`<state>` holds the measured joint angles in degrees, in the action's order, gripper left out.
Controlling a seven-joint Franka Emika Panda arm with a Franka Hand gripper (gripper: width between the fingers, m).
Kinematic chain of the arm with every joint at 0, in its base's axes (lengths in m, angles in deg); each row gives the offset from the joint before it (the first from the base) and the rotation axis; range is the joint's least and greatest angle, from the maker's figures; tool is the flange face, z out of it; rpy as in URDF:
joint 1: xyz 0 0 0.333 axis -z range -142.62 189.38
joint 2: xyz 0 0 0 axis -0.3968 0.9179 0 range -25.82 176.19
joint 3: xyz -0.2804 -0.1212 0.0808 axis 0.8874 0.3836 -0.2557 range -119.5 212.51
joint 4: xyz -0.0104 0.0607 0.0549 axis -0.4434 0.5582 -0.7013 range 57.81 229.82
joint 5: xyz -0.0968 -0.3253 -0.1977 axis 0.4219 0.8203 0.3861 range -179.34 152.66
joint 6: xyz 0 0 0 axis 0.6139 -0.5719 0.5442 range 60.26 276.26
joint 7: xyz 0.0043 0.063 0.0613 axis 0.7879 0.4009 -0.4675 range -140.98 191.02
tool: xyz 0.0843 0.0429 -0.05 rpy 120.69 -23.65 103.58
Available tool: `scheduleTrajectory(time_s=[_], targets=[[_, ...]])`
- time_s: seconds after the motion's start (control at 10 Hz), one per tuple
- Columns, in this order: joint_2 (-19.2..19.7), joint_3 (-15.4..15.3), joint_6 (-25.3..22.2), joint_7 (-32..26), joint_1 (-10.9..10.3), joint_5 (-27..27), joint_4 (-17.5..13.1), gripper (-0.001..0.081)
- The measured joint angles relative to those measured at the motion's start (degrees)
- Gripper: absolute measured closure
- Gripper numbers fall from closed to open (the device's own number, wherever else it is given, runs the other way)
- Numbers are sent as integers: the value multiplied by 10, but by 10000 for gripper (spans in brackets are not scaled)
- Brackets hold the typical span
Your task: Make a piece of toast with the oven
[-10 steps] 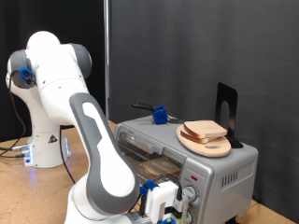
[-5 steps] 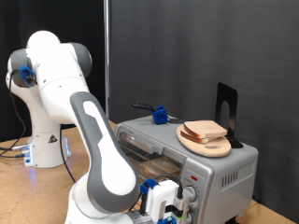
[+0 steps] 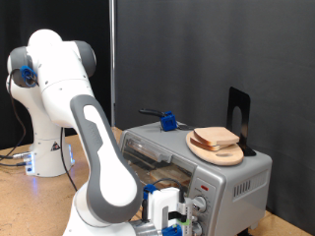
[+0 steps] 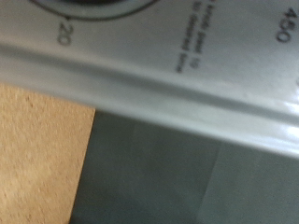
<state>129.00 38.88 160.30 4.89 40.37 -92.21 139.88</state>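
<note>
Toast (image 3: 216, 138) rests on its wooden board (image 3: 219, 149) atop the oven (image 3: 228, 180), above the hand (image 3: 175, 216) near the knobs (image 3: 199, 206), whose grip state I cannot tell

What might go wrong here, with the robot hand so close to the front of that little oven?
The gripper sits low at the oven front by the knobs; a slip might turn a dial wrongly. The toast lies on a wooden board on the oven's top, so a bump may shake it off.
</note>
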Motion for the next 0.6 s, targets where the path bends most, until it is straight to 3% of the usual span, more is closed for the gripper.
scheduleTrajectory(time_s=[0.4,0.6], targets=[[-1,0,1,-77,6,-24,9,499],[0,1,-2,-61,7,-17,9,502]])
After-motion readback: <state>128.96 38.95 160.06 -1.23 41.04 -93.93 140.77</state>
